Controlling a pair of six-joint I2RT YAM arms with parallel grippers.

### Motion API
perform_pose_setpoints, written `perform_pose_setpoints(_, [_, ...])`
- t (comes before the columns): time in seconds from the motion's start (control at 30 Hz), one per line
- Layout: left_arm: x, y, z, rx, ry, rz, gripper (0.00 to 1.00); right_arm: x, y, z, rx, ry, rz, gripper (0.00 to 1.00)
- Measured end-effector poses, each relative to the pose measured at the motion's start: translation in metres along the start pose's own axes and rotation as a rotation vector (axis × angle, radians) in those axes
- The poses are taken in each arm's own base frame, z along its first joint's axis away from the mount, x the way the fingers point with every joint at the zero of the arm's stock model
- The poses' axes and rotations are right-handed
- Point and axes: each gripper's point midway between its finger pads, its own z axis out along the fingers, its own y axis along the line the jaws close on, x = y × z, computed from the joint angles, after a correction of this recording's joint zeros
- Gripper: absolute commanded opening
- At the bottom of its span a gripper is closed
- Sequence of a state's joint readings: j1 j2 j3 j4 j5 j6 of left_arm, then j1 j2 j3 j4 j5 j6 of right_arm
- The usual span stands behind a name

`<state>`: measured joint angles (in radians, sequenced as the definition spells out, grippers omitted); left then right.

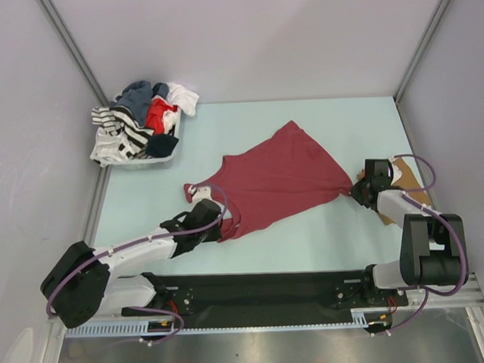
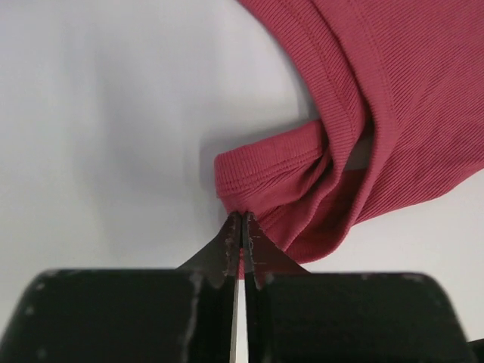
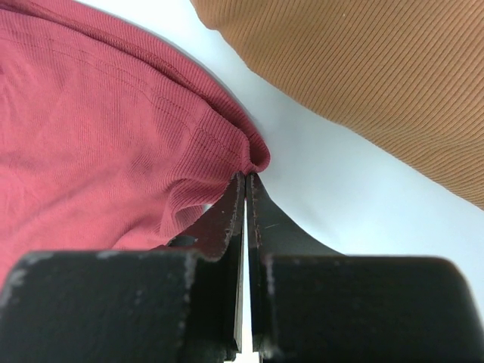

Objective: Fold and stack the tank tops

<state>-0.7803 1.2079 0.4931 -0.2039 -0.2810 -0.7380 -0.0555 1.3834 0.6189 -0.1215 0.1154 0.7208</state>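
Note:
A dark maroon tank top [image 1: 278, 180] lies spread on the pale table, hem to the right and straps to the left. My left gripper [image 1: 203, 199] is shut on a folded shoulder strap [image 2: 265, 170], and red cloth shows between its closed fingertips [image 2: 231, 231]. My right gripper [image 1: 357, 189] is shut on the bunched hem corner [image 3: 253, 155] at the right end. A tan-brown tank top [image 3: 378, 68] lies just beyond that corner, mostly hidden under my right arm in the top view [image 1: 404, 178].
A white basket [image 1: 173, 156] heaped with mixed clothes, striped, red and blue, stands at the back left. Grey walls close in both sides and the back. The black rail [image 1: 255, 289] with the arm bases runs along the near edge.

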Motion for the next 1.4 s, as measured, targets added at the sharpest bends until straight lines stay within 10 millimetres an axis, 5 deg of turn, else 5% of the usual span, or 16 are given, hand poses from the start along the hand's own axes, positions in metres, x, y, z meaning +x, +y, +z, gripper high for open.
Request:
perform_pose_setpoints(0.4, [-0.003, 0.01, -0.02, 0.002, -0.016, -0.116, 0.0, -0.004, 0.003, -0.004, -0.014, -0.015, 0.002, 0.0])
perform_pose_setpoints(0.63, [-0.04, 0.059, -0.044, 0.009, -0.11, -0.435, 0.0, -0.005, 0.006, -0.006, -0.026, -0.018, 0.001, 0.0])
perform_pose_setpoints(0.93, [0.002, 0.044, -0.04, 0.094, 0.14, -0.544, 0.0, -0.009, 0.022, -0.026, -0.083, -0.052, -0.039, 0.0])
perform_pose_setpoints(1.1, [0.033, 0.053, -0.032, 0.02, 0.312, -0.61, 0.0, -0.008, 0.024, -0.023, -0.064, -0.029, -0.045, 0.0])
perform_pose_setpoints(1.33, [0.006, 0.064, -0.035, 0.008, 0.226, -0.68, 0.0, -0.034, 0.07, -0.016, -0.072, -0.014, -0.068, 0.01])
perform_pose_setpoints(1.4, [-0.008, 0.065, -0.038, 0.018, 0.184, -0.697, 0.07, -0.043, 0.085, -0.014, -0.085, -0.021, -0.074, 0.05])
